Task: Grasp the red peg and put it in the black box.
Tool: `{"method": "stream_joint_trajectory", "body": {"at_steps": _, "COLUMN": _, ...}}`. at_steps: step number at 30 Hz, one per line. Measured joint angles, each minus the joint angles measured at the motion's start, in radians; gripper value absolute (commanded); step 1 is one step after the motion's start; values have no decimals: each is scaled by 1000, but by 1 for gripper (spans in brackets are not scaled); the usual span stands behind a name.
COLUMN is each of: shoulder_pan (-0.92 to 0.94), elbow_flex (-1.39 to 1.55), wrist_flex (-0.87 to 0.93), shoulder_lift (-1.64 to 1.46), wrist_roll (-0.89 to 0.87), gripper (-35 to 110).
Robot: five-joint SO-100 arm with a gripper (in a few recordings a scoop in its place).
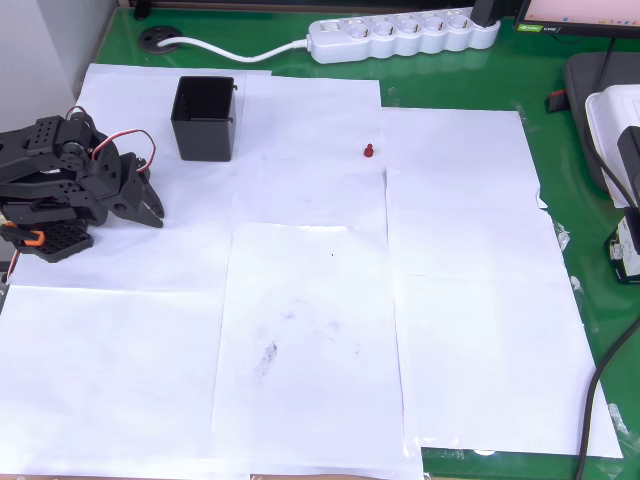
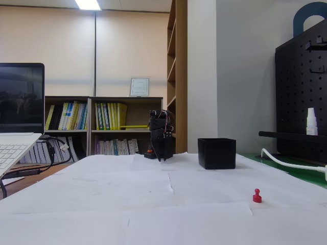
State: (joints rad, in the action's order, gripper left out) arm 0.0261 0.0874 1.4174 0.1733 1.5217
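On the left edge of the overhead view I see my black jointed robot arm [image 1: 60, 185] folded up, its two-finger gripper [image 1: 150, 205] pointing right over the white paper sheets [image 1: 310, 330] that cover the green table [image 1: 560, 180]. Jaws look closed or nearly so, tips together, nothing held. Small square black plastic box [image 1: 205, 118] with tall straight walls sits upright just above and to the right of the gripper in that view, near it but not touching, hollow inside visible and I see nothing in it. Tiny red peg [image 1: 368, 151] with a rounded head stands on the paper well to the right of the box, well apart from the gripper, close to a seam between sheets. White power strip [image 1: 400, 35] with its white cable [image 1: 240, 50] lies along the top edge on the green mat. From the low fixed view I get the arm [image 2: 161, 135] at the far end of the table, gripper detail too small to tell; the black box [image 2: 217, 153] sits to its right and the red peg [image 2: 257, 196] stands upright nearer the camera, right of centre. Laptop [image 2: 15, 132] at left, bookshelves [image 2: 102, 125] behind, black pegboard [image 2: 301, 97] at right.
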Motion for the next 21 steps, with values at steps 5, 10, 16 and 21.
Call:
{"method": "stream_joint_trajectory", "body": {"at_steps": 5, "shoulder_pan": 83, "elbow_flex": 2, "wrist_flex": 6, "shoulder_lift": 15, "wrist_roll": 14, "gripper": 0}}
{"method": "stream_joint_trajectory", "body": {"at_steps": 10, "shoulder_pan": 95, "elbow_flex": 3, "wrist_flex": 6, "shoulder_lift": 15, "wrist_roll": 14, "gripper": 0}}
{"method": "stream_joint_trajectory", "body": {"at_steps": 16, "shoulder_pan": 91, "elbow_flex": 3, "wrist_flex": 6, "shoulder_lift": 15, "wrist_roll": 14, "gripper": 0}}
{"method": "stream_joint_trajectory", "body": {"at_steps": 21, "shoulder_pan": 89, "elbow_flex": 12, "wrist_flex": -34, "shoulder_lift": 2, "wrist_roll": 115, "gripper": 0}}
